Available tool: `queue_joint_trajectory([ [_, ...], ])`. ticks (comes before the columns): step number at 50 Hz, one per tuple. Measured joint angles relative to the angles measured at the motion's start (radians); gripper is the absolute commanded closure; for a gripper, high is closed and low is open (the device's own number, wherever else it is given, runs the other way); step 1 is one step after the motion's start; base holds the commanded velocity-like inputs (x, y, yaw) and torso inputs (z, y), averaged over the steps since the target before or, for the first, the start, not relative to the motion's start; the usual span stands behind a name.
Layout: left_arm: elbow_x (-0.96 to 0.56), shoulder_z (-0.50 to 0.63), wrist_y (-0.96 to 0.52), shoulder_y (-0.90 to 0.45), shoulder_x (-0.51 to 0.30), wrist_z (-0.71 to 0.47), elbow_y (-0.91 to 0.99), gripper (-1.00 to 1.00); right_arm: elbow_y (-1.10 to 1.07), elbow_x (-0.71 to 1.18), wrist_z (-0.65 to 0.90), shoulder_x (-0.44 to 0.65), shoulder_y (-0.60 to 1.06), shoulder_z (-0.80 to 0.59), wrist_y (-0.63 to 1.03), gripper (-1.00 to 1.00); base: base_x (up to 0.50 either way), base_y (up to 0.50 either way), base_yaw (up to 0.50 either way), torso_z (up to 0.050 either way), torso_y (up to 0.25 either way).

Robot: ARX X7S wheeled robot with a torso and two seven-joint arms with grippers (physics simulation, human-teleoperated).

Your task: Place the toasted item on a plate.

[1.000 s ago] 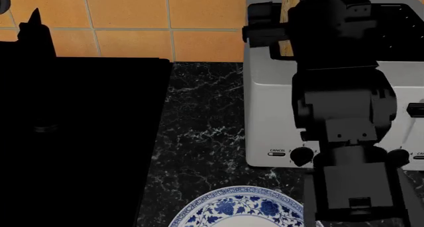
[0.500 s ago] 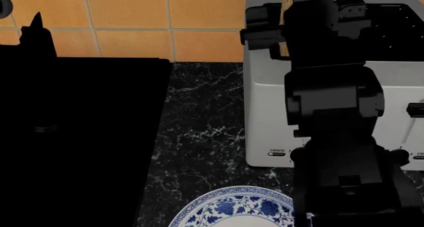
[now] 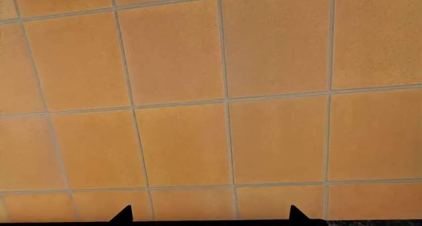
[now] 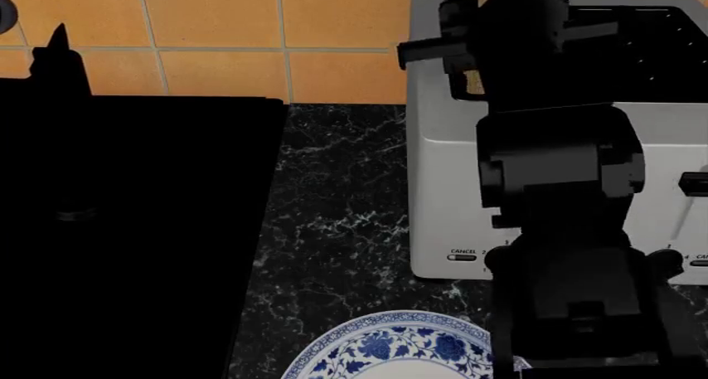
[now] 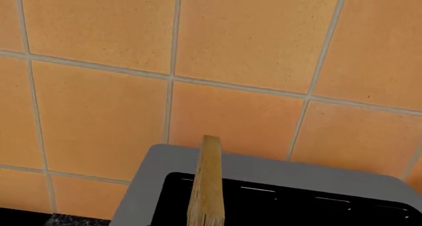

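Note:
The toasted item is a thin tan slice seen edge-on, upright over the black slot of the grey toaster. In the head view it shows as a narrow tan strip behind my right gripper, which is shut on it above the toaster's left end. The gripper's fingers are out of the right wrist view. The plate, white with a blue floral rim, lies on the counter at the front edge, partly behind my right arm. My left gripper is open and empty, facing the tiled wall.
The toaster stands on the dark marble counter at the right. A black cooktop fills the left. An orange tiled wall is behind. My left gripper shows as a dark shape at far left.
My right gripper has stayed nearly in place over the toaster and closed on the toast slice. The left arm has not moved.

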Motion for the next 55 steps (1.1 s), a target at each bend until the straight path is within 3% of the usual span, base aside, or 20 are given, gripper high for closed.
queue_joint_trajectory([
  [13,-0.006,-0.003,-0.001,0.005,-0.004,-0.004,0.006,-1.00,-0.508,0.023,-0.005,0.042,-0.083,0.014,0.326,1.00,0.00,0.00,0.00,0.000,0.000],
  [42,-0.026,-0.014,-0.025,0.009,-0.009,-0.014,0.045,-1.00,-1.374,0.164,-0.015,0.084,-0.167,0.083,1.006,1.00,0.00,0.00,0.00,0.000,0.000],
  [47,-0.030,-0.016,-0.029,0.010,-0.009,-0.015,0.052,-1.00,-1.474,0.392,0.139,0.119,-0.168,0.120,1.096,1.00,0.00,0.00,0.00,0.000,0.000],
  [55,-0.036,-0.019,-0.032,0.016,-0.009,-0.019,0.062,-1.00,-1.547,0.985,0.578,0.197,-0.158,0.165,1.161,1.00,0.00,0.00,0.00,0.000,0.000],
])
